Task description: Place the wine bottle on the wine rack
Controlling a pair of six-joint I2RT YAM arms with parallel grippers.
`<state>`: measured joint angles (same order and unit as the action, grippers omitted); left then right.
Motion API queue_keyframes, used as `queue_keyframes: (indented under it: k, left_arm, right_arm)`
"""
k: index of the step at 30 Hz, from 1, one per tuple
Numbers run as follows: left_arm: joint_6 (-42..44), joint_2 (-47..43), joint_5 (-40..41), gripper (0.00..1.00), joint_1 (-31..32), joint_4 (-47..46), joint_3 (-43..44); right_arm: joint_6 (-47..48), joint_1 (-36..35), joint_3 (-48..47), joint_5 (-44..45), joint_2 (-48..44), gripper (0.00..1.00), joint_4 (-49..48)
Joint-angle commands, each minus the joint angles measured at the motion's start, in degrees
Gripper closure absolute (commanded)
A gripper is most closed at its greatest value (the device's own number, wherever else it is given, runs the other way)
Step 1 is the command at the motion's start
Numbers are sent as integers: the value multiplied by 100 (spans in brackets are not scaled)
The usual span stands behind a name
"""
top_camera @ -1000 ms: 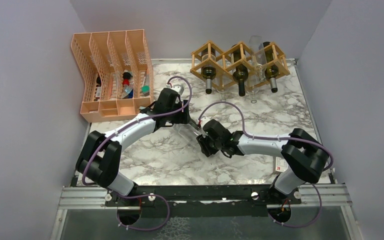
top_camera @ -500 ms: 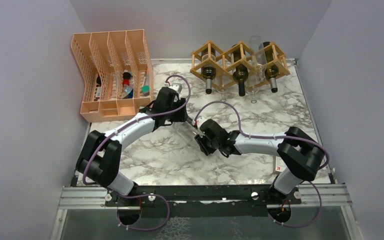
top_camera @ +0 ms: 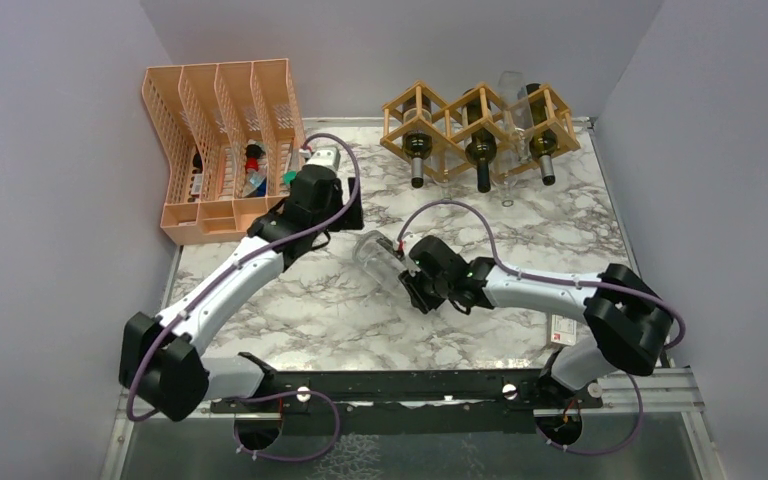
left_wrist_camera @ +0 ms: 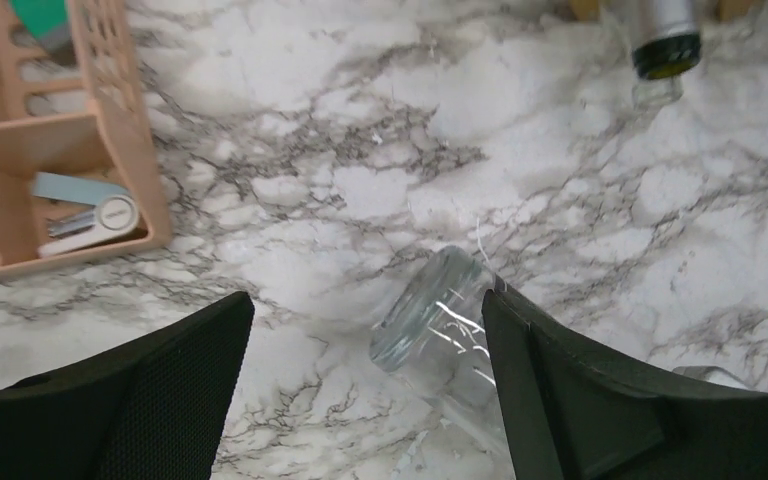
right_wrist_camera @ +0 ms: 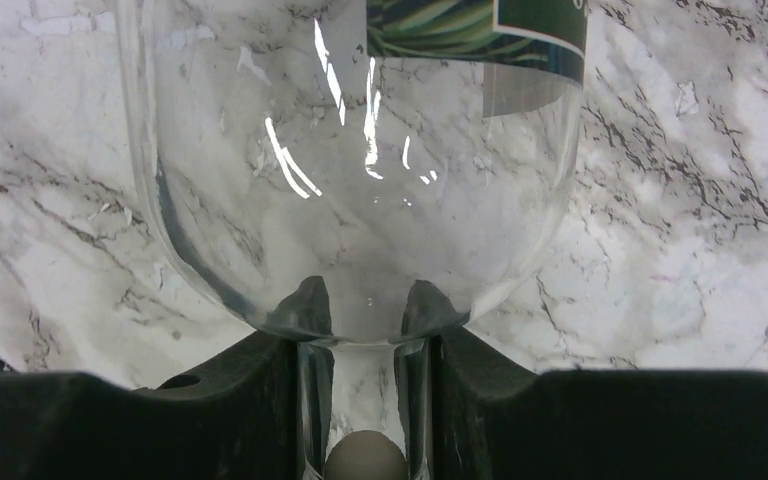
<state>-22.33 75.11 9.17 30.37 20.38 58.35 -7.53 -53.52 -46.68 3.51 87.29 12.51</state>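
Wine bottle (top_camera: 375, 258), clear glass, likely light, slick and breakable, lies mid surface (top_camera: 560, 235), well apart from wine rack (top_camera: 480, 125); right tool (right_wrist_camera: 365, 310) clamps its neck, left tool (left_wrist_camera: 363, 325) gapes empty

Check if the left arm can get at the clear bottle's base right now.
Probably yes. The left gripper is open, and the base of the clear wine bottle lies right below its fingers with nothing between. The right gripper clamps the neck at the far end, out of the way.
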Motion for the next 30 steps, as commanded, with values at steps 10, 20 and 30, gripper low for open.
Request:
queue_keyframes:
  k: [10, 20, 30]
  left_arm:
    - [159, -1638, 1345, 7, -57, 260, 370]
    - [570, -2429, 1398, 6, -56, 240, 269]
    - [537, -2786, 1233, 4, -53, 37, -218]
  right_arm:
    - [-119, 17, -1354, 492, -1311, 99, -223]
    - [223, 292, -3368, 1626, -839, 99, 302]
    - [-266, 1573, -5565, 1657, 267, 99, 1051]
